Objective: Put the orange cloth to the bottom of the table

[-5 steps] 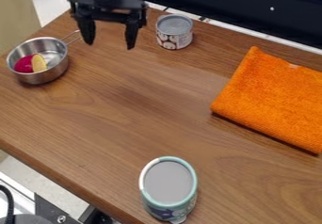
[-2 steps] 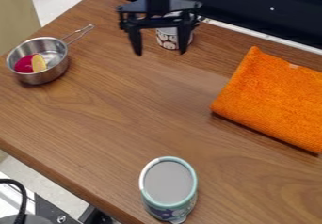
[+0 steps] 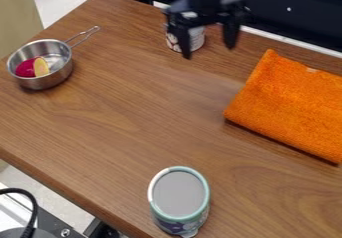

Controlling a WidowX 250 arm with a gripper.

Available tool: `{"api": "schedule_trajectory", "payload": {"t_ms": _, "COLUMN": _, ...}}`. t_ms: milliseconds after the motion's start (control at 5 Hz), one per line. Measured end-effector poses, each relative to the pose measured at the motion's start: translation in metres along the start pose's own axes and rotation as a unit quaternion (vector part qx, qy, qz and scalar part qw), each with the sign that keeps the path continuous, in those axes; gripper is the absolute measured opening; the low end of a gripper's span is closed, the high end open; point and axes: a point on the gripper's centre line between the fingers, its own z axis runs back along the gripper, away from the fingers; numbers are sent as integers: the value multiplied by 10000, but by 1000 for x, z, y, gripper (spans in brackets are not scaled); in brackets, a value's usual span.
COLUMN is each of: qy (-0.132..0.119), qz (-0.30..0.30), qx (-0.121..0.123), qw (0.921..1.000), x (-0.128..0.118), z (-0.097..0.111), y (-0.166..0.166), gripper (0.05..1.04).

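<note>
Gripper (image 3: pixel 208 50) over far side of table (image 3: pixel 120 117), blurred but fingers look spread. Orange cloth (image 3: pixel 294 107) lies right.

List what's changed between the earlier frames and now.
The black two-finger tool moved toward image right, nearer the folded orange cloth. Nothing was grasped or released. Unchanged: the cloth, round steel saucepan with its contents, teal-rimmed can and smaller metal can behind the tool.
</note>
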Motion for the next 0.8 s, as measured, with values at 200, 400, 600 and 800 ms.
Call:
{"api": "schedule_trajectory", "payload": {"t_ms": 200, "qy": -59, "qz": -32, "qx": -105, "qw": 9999, "x": -12, "z": -8, "y": -23, "gripper": 995}}
{"api": "schedule_trajectory", "payload": {"t_ms": 400, "qy": 37, "qz": 25, "qx": -198, "qw": 9998, "x": -19, "z": -15, "y": -41, "gripper": 995}}
{"api": "schedule_trajectory", "payload": {"t_ms": 600, "qy": 94, "qz": 334, "qx": -447, "qw": 9984, "x": -28, "z": -18, "y": -56, "gripper": 948}}
{"api": "schedule_trajectory", "payload": {"t_ms": 800, "qy": 60, "qz": 599, "qx": -441, "qw": 9972, "x": -35, "z": -26, "y": -70, "gripper": 682}}
